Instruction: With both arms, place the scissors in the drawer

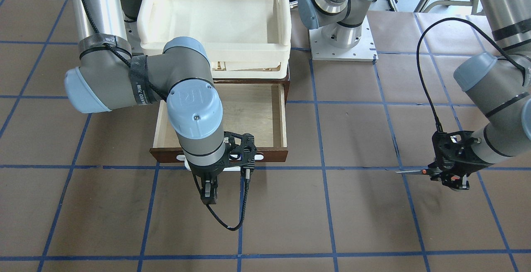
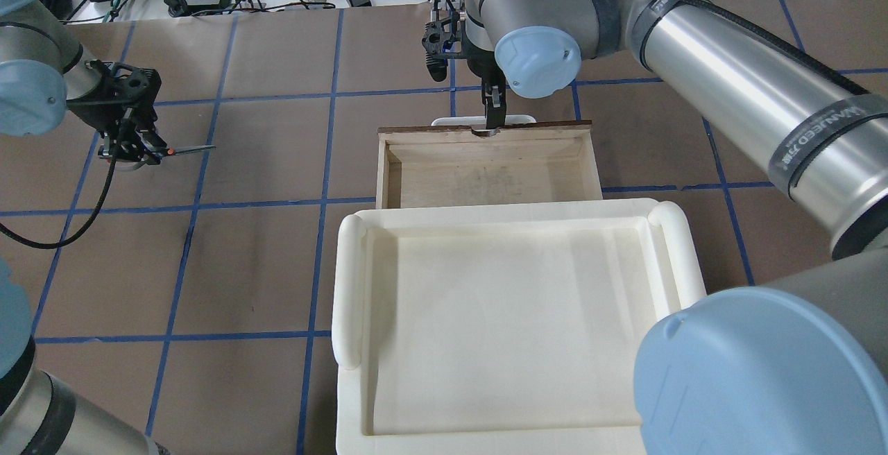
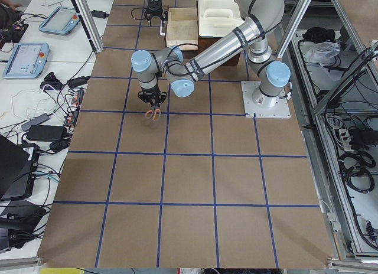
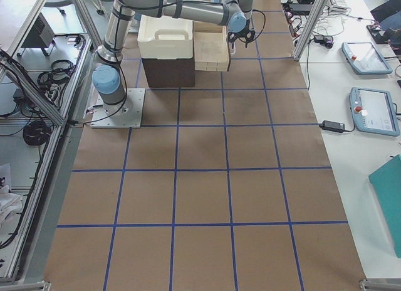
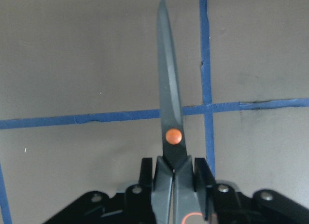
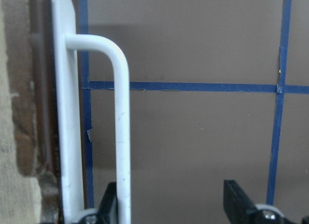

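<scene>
The left gripper (image 5: 174, 172) is clamping its fingers (image 5: 203, 172) tight on the scissors (image 5: 169, 108), pinching them just behind the orange pivot dot (image 5: 173, 135). The dark blades are lying closed together and pointing right, toward the drawer (image 2: 386, 176). The scissors are sitting well to the left of the drawer, over the brown table (image 1: 352, 222) with its blue tape lines. They are held up clear of the surface.

The right gripper (image 6: 171, 204) is hanging at the far side of the drawer, spread wide and gripping nothing. The white bar handle (image 6: 120, 137) is standing between its fingers (image 6: 236, 200), close against one of them. The drawer is standing pulled out toward the far edge, with its pale plywood floor showing. The cream tray (image 2: 347, 281) is sitting above it on the near side.
</scene>
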`<act>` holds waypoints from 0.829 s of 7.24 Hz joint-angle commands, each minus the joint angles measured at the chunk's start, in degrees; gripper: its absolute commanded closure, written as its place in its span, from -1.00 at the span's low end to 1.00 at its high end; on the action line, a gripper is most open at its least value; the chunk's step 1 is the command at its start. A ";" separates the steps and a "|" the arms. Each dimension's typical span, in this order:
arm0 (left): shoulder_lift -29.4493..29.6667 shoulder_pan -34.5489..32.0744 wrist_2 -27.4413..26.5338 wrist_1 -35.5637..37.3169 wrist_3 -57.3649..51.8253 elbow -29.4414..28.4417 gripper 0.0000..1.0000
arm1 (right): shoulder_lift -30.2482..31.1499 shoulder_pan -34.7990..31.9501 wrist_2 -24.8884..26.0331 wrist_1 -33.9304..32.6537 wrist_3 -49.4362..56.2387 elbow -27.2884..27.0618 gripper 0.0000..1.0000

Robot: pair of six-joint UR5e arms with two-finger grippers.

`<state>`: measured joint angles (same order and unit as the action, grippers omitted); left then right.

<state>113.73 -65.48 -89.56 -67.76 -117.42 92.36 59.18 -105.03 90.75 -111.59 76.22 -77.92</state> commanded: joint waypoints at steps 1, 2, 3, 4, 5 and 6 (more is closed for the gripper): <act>0.00 0.00 -0.08 -0.01 0.00 0.02 1.00 | -0.12 0.00 -0.31 -0.29 0.07 0.14 -0.03; 0.00 0.00 -0.08 -0.01 0.00 0.02 1.00 | -0.12 0.00 -0.31 -0.29 0.07 0.14 -0.03; -0.08 0.00 0.00 -0.01 0.00 0.02 1.00 | -0.12 0.00 -0.23 -0.29 -0.02 0.14 -0.06; -0.08 0.00 0.00 -0.01 0.00 0.02 1.00 | -0.21 0.00 -0.57 -0.29 -0.80 0.05 -0.86; -0.08 0.00 -0.08 -0.01 0.00 0.02 1.00 | 0.23 0.00 -0.23 -0.20 -1.07 0.05 -1.00; -0.08 0.00 0.00 -0.01 0.00 0.02 1.00 | 1.45 0.17 0.03 -0.03 -1.25 0.05 -1.00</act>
<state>113.65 -65.48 -89.60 -67.77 -117.42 92.37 59.52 -104.97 90.51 -111.79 75.29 -77.86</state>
